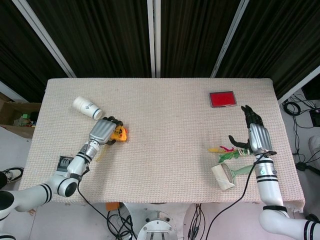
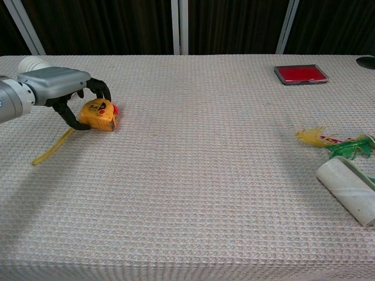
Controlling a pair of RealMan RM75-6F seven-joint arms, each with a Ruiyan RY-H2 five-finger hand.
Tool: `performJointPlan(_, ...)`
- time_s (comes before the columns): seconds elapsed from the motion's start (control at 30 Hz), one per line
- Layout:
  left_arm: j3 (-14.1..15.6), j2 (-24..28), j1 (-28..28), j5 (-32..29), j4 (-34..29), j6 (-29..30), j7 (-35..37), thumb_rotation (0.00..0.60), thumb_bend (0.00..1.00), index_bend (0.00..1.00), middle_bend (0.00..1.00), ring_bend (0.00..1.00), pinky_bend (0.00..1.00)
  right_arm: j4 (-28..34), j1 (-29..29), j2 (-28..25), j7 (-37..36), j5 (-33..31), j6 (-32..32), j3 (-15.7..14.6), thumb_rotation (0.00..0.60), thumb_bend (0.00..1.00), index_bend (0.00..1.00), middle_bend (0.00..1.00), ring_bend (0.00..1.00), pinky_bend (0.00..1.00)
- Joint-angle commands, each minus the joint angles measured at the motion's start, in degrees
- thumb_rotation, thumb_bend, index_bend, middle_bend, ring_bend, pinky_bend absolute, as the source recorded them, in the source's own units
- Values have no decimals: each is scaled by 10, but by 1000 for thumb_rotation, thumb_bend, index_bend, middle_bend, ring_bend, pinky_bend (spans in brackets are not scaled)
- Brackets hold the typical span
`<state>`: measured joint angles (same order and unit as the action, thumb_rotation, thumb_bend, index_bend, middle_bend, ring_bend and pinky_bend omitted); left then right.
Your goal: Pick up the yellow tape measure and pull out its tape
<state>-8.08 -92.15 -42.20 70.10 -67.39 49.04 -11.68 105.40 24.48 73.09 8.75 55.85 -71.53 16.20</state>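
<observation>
Yellow tape measure [image 2: 99,115] sits on surface [image 2: 199,175] far left, short tape strip [image 2: 51,147] already trailing out. Left hand [image 2: 55,86] curls fingers [image 2: 98,86] round it w/ thumb underneath, prob. closing for pickup; firm grip: cannot tell. Right hand [image 1: 256,136] splayed, holding nothing.

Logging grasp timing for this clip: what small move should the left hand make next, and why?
Probably close the fingers fully and lift. The left hand curls around the yellow plastic tape measure, which sits on the woven cloth table with a short yellow tape strip trailing. The right hand rests open, far off.
</observation>
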Motion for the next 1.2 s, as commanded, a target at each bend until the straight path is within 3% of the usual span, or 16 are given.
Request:
performJointPlan(0.03, -3, 1, 1, -2, -5, 1, 11, 600, 246, 369, 352, 226, 321, 0, 1, 1, 3, -2, 1, -1, 600, 222, 0, 0, 0, 0)
performJointPlan(0.17, -8, 1, 3, -8, -11, 4, 21, 600, 251, 418, 402, 263, 350, 0, 1, 2, 3, -3, 2, -1, 600, 226, 0, 0, 0, 0)
performJointPlan(0.4, -36, -2, 15, -38, -37, 14, 80, 600, 300, 597, 572, 401, 496, -3, 2, 5, 4, -1, 4, -4, 600, 229, 0, 0, 0, 0)
performJointPlan(0.57, -63, -7, 24, -53, -71, 36, 126, 600, 304, 645, 619, 443, 541, 0, 10, 15, 9, 11, 10, -8, 600, 230, 0, 0, 0, 0)
performJointPlan(0.7, -89, -25, 20, -68, -93, 68, 117, 600, 294, 679, 652, 475, 576, 17, 29, 33, 24, 9, 19, 0, 600, 225, 0, 0, 0, 0)
performJointPlan(0.97, -174, -69, -12, -228, -183, 77, 79, 600, 303, 694, 663, 483, 581, 44, 120, 123, 180, -43, -18, 48, 600, 206, 23, 0, 0, 0)
performJointPlan(1.03, -186, -72, -24, -267, -204, 74, 65, 600, 307, 694, 663, 484, 581, 40, 147, 142, 224, -81, -21, 65, 600, 206, 60, 0, 0, 0)
performJointPlan(1.2, -203, -92, -51, -296, -215, 101, 36, 600, 309, 694, 662, 484, 580, 21, 200, 189, 273, -144, -35, 99, 600, 207, 95, 0, 0, 0)
